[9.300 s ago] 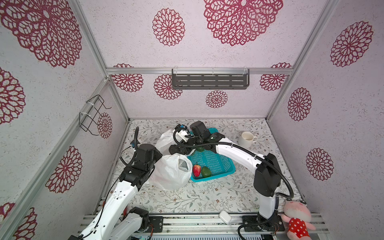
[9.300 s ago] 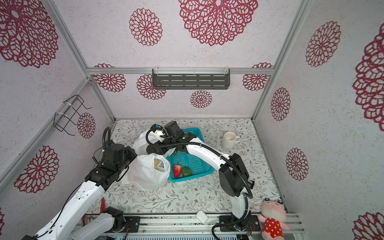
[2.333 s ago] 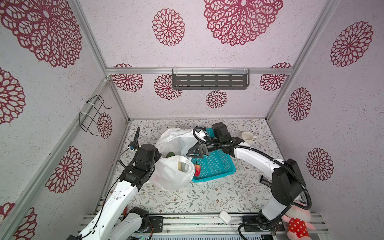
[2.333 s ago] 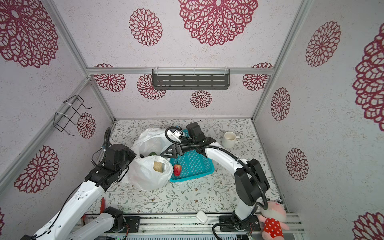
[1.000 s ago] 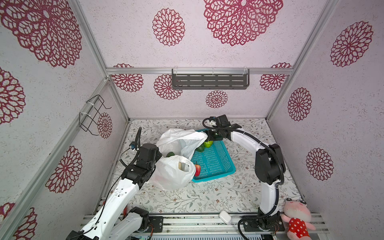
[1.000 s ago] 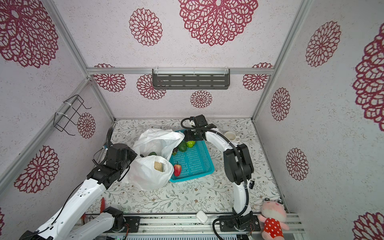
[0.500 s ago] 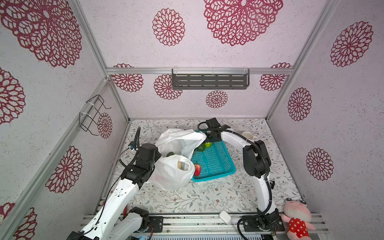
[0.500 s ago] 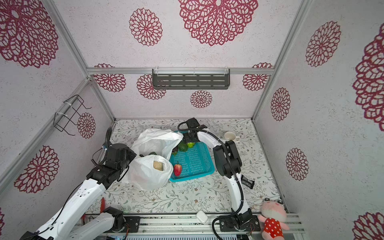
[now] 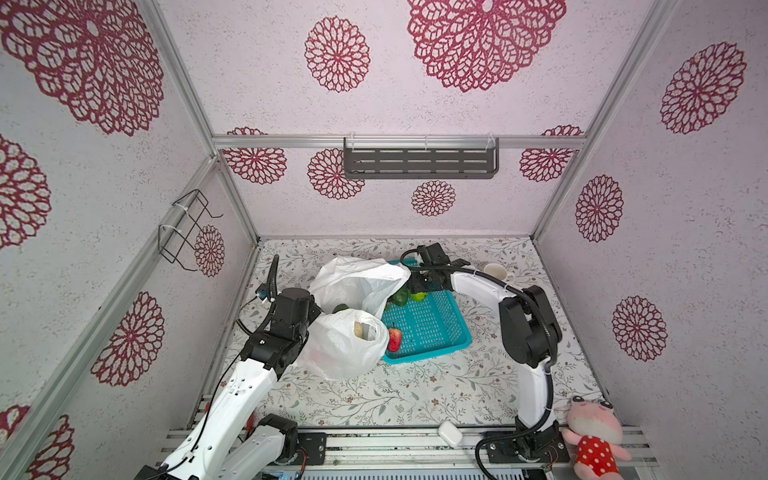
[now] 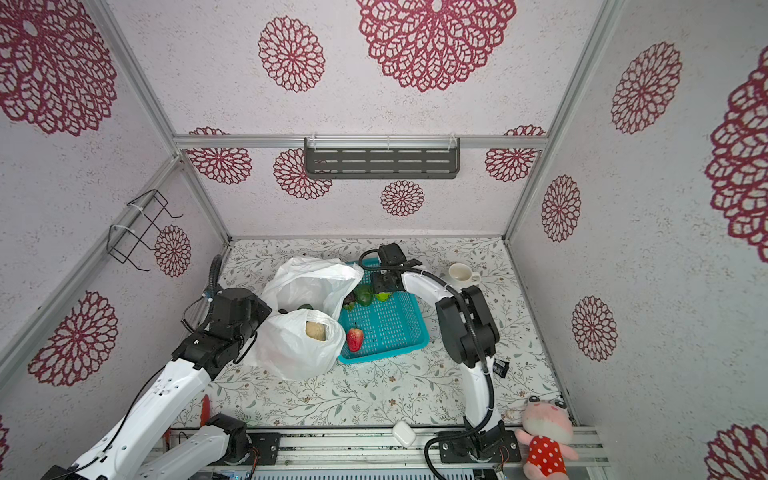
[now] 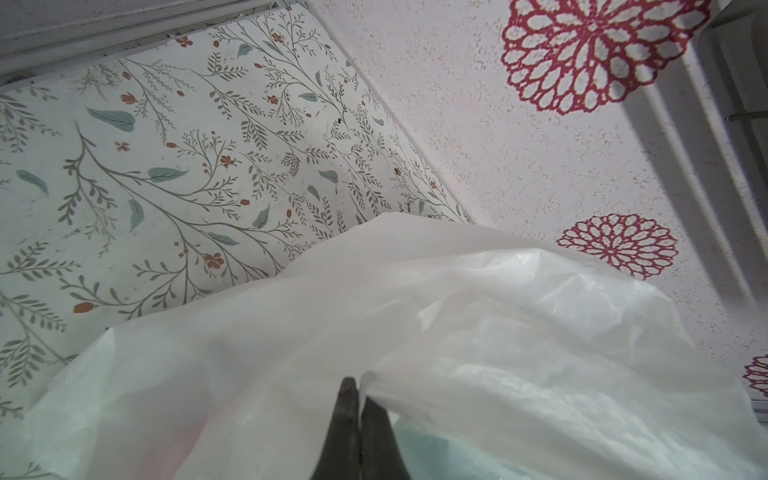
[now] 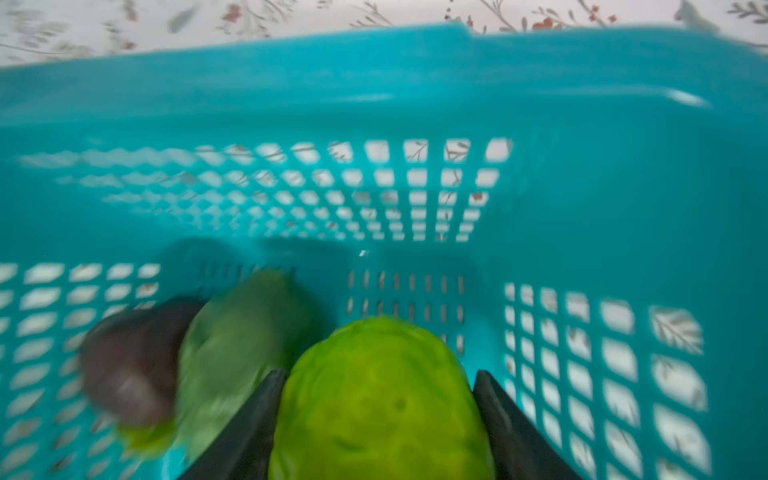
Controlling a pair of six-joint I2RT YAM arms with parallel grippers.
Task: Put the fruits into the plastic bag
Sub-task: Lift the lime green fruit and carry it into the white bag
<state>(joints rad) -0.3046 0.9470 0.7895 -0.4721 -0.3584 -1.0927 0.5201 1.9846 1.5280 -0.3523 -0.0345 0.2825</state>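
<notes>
The plastic bag [image 9: 340, 349] [image 10: 291, 353] stands open left of the teal basket [image 9: 432, 328] [image 10: 390, 328], with a pale yellow knobbly fruit [image 9: 360, 330] inside. My left gripper [image 11: 355, 392] is shut on the bag's rim. A red fruit [image 9: 394, 339] [image 10: 355, 338] lies in the basket by the bag's mouth. At the basket's far end my right gripper [image 12: 380, 374] has its fingers against both sides of a bright green fruit [image 12: 378, 399] [image 9: 419, 296]. A darker green fruit [image 12: 237, 340] [image 9: 400, 297] lies beside it.
The far side of the white bag [image 9: 357, 278] lies draped over the basket's far left corner, with a green piece [image 9: 340, 308] inside the bag. A dark brown piece [image 12: 129, 361] touches the darker green fruit. White mug [image 9: 496, 272] at back right; plush toy [image 9: 592, 436] and small white case [image 9: 450, 432] at front.
The right gripper has come down at the basket's far end and its jaws have opened wider and are now around the bright green fruit. The left arm and the bag have stayed put.
</notes>
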